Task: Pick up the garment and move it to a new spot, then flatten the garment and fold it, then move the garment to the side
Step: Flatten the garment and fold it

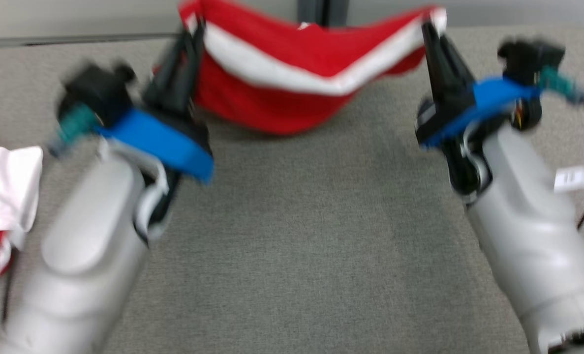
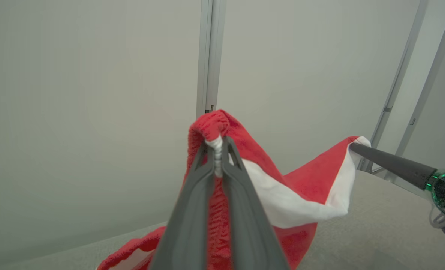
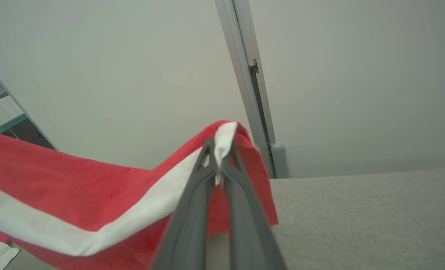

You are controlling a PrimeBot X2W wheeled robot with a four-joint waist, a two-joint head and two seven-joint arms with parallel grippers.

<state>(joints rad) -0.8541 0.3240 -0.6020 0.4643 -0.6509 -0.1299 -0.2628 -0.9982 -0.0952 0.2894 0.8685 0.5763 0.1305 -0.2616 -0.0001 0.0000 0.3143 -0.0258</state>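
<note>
garment [image 1: 272,105] lifted, hanging over the table — both jaws clamped on its upper corners | done: pickup | to do: place, flatten, fold, set aside

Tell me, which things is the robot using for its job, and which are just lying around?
For the job: the red-and-white garment, held up by the left gripper and the right gripper.
Just lying around: the heap of clothes on the table, the metal post behind.
</note>
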